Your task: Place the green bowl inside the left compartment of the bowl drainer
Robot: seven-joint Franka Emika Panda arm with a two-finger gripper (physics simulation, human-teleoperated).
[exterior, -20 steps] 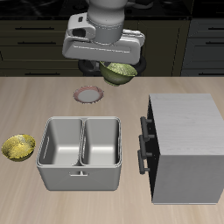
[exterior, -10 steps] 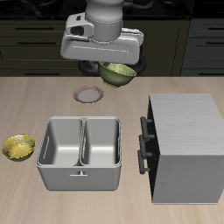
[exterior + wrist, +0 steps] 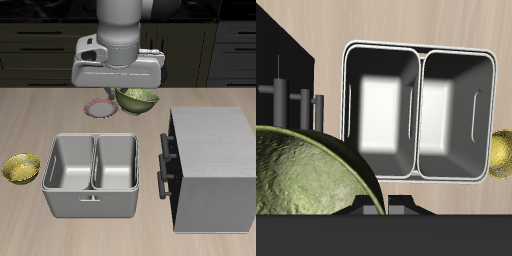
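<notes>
Green bowl (image 3: 139,99) hangs clamped in our gripper (image 3: 122,92), above the table behind the bowl drainer (image 3: 93,200). We judge this the carry step; next we must bring it forward over the left compartment (image 3: 115,160) and lower it.

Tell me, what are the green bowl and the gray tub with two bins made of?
The green bowl looks like glazed ceramic or glass: its olive surface is glossy, and its rippled inside catches light in the wrist view. The bowl drainer looks like brushed metal, probably steel: plain gray walls with bright reflections on both bin floors. Since these are rendered images, both are best guesses.
</notes>
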